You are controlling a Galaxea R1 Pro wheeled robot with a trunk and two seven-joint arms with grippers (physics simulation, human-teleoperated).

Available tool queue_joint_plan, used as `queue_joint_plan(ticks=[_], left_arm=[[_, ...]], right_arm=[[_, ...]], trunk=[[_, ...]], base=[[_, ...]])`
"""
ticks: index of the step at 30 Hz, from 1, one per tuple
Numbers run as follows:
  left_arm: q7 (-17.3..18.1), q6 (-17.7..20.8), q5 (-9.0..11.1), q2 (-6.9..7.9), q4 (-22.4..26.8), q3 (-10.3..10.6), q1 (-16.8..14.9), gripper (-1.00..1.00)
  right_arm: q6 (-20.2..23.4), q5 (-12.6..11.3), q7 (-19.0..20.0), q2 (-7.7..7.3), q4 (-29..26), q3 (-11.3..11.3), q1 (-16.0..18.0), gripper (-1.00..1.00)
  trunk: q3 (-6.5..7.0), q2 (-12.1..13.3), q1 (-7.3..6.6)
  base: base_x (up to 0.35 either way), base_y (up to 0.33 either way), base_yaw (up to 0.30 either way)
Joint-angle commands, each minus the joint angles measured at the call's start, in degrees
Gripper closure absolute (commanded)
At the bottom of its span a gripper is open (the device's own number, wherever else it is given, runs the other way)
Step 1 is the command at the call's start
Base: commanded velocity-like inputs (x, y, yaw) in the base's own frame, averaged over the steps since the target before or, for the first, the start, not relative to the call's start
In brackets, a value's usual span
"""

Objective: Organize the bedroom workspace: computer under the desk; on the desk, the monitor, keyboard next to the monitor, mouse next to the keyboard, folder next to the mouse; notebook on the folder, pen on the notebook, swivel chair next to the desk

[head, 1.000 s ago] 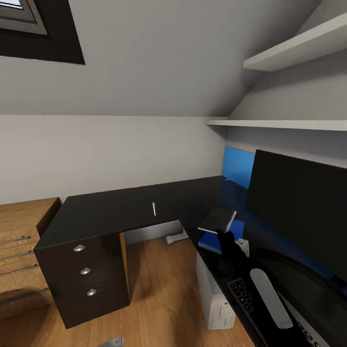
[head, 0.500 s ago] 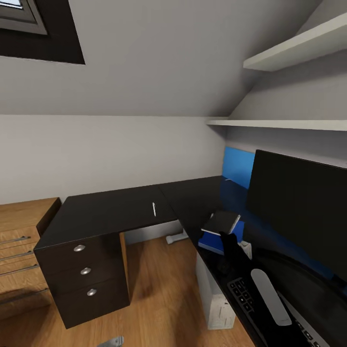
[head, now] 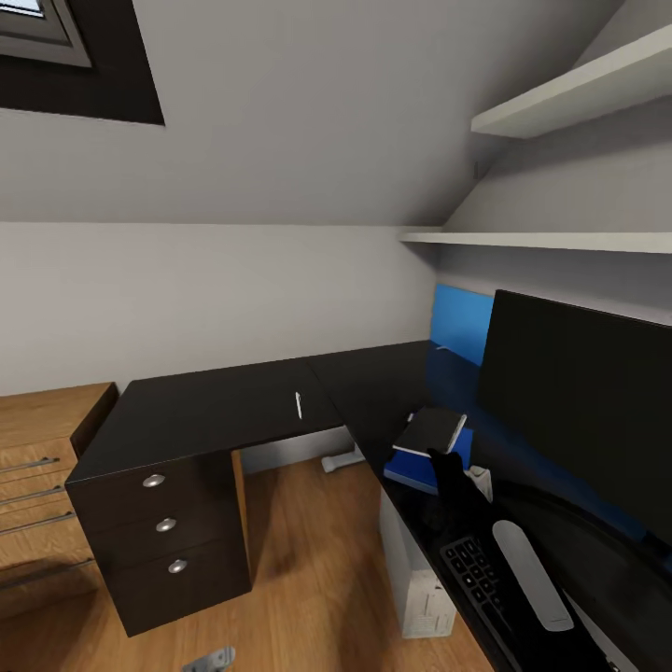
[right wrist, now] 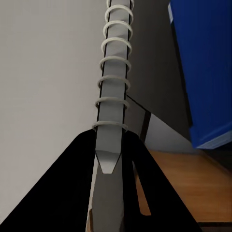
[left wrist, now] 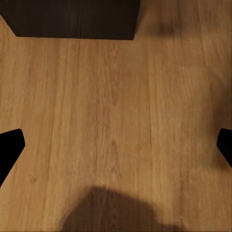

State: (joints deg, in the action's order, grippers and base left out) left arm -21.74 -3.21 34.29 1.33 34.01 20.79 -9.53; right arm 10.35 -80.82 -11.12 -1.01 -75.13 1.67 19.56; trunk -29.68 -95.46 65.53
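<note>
**Carrying the notebook in over the folder**

Slipping is the main risk, as I judge it: the right claw (right wrist: 110,150) pinches the notebook (head: 430,430) only at its spiral-bound edge, so the free end hangs out unsupported, and a quick tilt or an early release could drop it askew or nudge the folder (head: 431,464) beneath it across the glossy surface (head: 215,411). A release while it is off-centre would leave it overhanging the folder.

Nearest the camera, the keyboard (head: 478,574) lies on the surface by the right arm, with the monitor (head: 579,411) standing beside it. Below the surface's edge the computer (head: 415,579) stands on the wooden floor. A little farther on, the right claw is closed tight on the notebook's edge, its two fingers flat against either cover, and it holds the booklet slightly tilted just above the blue folder, which lies flat; whether the two touch I cannot tell. The left claw (left wrist: 116,150) hangs over bare floor with its fingers spread wide and nothing between them. Farthest off, the pen (head: 299,404) lies alone on the other wing, well apart from the stack.
</note>
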Motion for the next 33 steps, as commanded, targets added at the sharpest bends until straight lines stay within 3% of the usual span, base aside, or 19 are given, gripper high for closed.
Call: queue_joint_plan(ticks=[1, 21, 33], left_arm=[[-0.39, -0.67, 0.61, 0.10, 0.02, 0.48, -0.05, -1.00], [-0.32, -1.88, 0.52, 0.17, 0.00, 0.54, -0.05, -1.00], [-0.33, -1.89, 0.54, 0.16, 0.00, 0.51, -0.05, -1.00]], right_arm=[[0.02, -0.47, -0.30, -0.04, 0.09, 0.03, 0.04, 1.00], [0.09, -0.56, -0.05, -0.09, 3.73, -0.26, 0.04, 1.00], [0.18, -0.65, -0.10, -0.05, 3.82, -2.79, 0.04, 1.00]], trunk=[[-0.06, -0.03, 0.00], [-0.06, -0.03, 0.00], [-0.06, -0.03, 0.00]], base=[[0.000, 0.000, 0.000], [0.097, 0.000, 0.000], [0.001, -0.115, 0.000]])
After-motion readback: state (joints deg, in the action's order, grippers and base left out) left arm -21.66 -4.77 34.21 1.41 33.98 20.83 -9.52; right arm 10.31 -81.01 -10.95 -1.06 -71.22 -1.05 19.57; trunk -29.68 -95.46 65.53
